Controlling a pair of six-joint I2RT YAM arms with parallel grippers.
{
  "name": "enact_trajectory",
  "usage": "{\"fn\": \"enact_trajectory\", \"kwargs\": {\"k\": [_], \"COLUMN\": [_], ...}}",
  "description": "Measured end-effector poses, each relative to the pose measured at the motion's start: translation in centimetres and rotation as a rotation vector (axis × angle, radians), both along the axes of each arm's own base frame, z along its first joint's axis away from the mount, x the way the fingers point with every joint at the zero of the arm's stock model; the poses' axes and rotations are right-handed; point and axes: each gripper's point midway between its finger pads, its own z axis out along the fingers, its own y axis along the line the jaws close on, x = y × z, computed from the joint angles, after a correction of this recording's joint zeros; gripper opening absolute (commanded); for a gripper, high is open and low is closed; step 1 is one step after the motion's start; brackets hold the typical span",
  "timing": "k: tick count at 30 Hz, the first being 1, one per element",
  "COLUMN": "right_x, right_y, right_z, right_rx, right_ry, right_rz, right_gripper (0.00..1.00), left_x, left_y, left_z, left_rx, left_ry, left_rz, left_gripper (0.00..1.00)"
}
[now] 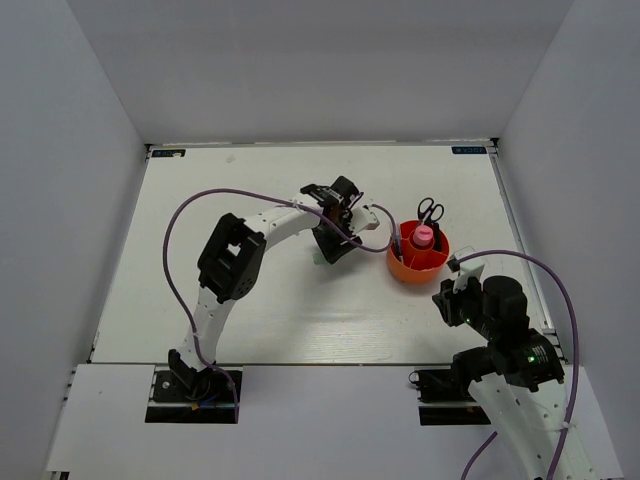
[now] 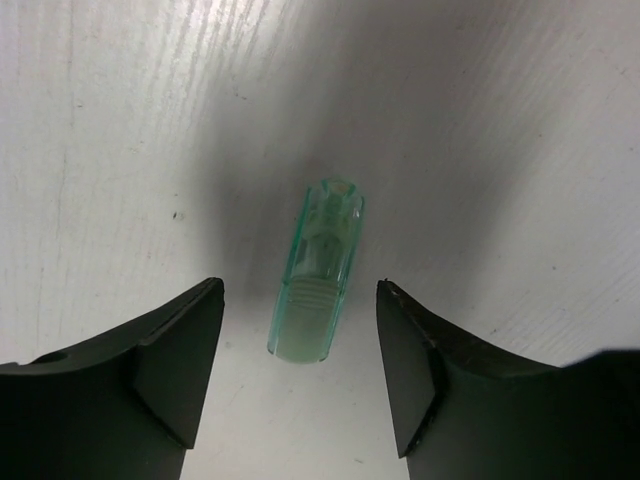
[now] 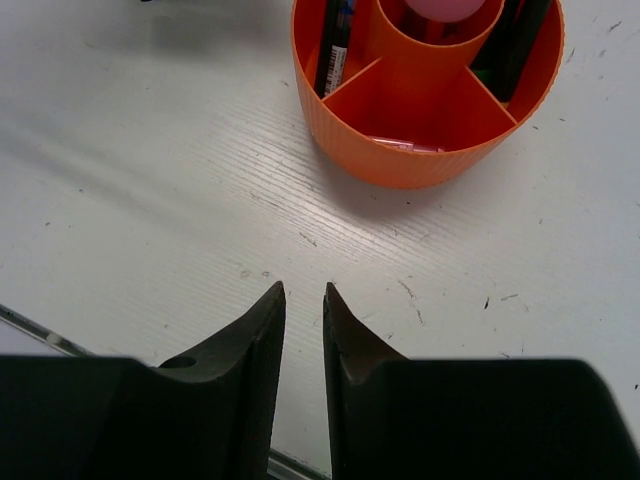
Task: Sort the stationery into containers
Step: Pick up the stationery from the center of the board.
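down on the white counter (image 1: 260,330), you've got two arms doing opposite jobs. your left arm (image 1: 240,255) is stretched far out toward the middle, wrist bent down, because that's where the only loose item i can see is lying. your right arm (image 1: 500,330) sits folded near its base, just beside the orange-red cup (image 1: 405,270), and i'd say that leaves the left a free path to it.

the cup stands right of centre and it's well stocked. black-handled scissors (image 1: 431,210) poke up at the far side, the fat pink tube (image 1: 424,237) stands in the round middle well, and from the right wrist you can see a thin pen (image 3: 333,45) upright in the left-hand compartment. the near compartment has something small and pinkish on its floor, too dim to name.

now the left gripper (image 2: 299,287): its fingers are spread wide, straddling the pale green marker (image 2: 320,265). that one lies flat on the counter, lengthwise between them, roughly centred, a touch tilted, touching neither. it's stubby and see-through, ribbed at the near end. nothing is gripped yet; squeeze and you should catch it across its width.

the right gripper (image 3: 305,290) has its fingers all but together, a thin slit between them, nothing held, hanging over the counter short of the cup.
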Motion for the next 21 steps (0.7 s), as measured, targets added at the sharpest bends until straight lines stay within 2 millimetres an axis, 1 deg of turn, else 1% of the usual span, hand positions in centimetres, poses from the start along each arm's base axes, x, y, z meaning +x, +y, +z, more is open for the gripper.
{"fn": "enact_trajectory", "kwargs": {"k": [3, 5, 7, 8, 9, 10, 12, 13, 15, 16, 17, 19, 20, 21], "right_x": [0.0, 0.1, 0.1, 0.1, 0.1, 0.1, 0.1, 0.1, 0.1, 0.1, 0.1, 0.1, 0.1, 0.1], "right_y": [-0.1, -0.2, -0.2, -0.2, -0.2, -0.3, -0.3, -0.3, -0.3, -0.3, -0.4, -0.4, -0.4, -0.4], "right_z": [0.0, 0.0, 0.1, 0.1, 0.1, 0.1, 0.1, 0.1, 0.1, 0.2, 0.2, 0.2, 0.2, 0.2], "right_rx": [-0.002, -0.004, -0.004, -0.004, -0.004, -0.005, -0.005, -0.006, -0.006, -0.006, -0.004, -0.002, -0.001, -0.004], "right_ry": [-0.001, -0.003, -0.006, -0.008, -0.009, -0.009, -0.009, -0.010, -0.012, -0.014, -0.015, -0.017, -0.015, -0.017], "right_rz": [-0.005, -0.008, -0.011, -0.012, -0.013, -0.014, -0.016, -0.016, -0.018, -0.019, -0.020, -0.022, -0.026, -0.028], "right_gripper": [0.25, 0.25, 0.25, 0.27, 0.27, 0.27, 0.27, 0.27, 0.27, 0.29, 0.38, 0.52, 0.61, 0.63], "left_x": [-0.4, -0.8, -0.9, -0.9, -1.0, -1.1, -1.1, -1.2, -1.2, -1.2, -1.2, -1.1, -1.1, -1.1], "left_y": [0.1, 0.0, -0.2, -0.2, -0.3, -0.3, -0.3, -0.3, -0.3, -0.3, -0.3, -0.2, -0.1, 0.1], "left_z": [-1.0, -1.4, -1.4, -1.4, -1.4, -1.4, -1.4, -1.4, -1.5, -1.5, -1.5, -1.5, -1.4, -1.4], "left_rx": [0.032, 0.044, 0.047, 0.048, 0.049, 0.048, 0.049, 0.050, 0.052, 0.053, 0.053, 0.054, 0.053, 0.056], "left_ry": [0.003, 0.007, 0.001, 0.001, 0.002, 0.001, 0.004, 0.005, 0.004, 0.003, 0.001, -0.006, -0.013, -0.015], "left_rz": [-0.009, -0.016, -0.023, -0.025, -0.024, -0.030, -0.026, -0.026, -0.027, -0.026, -0.025, -0.015, -0.008, 0.003], "left_gripper": [0.71, 0.68, 0.63, 0.54, 0.54, 0.45, 0.33, 0.23, 0.19, 0.14, 0.11, 0.05, 0.02, 0.00]}}
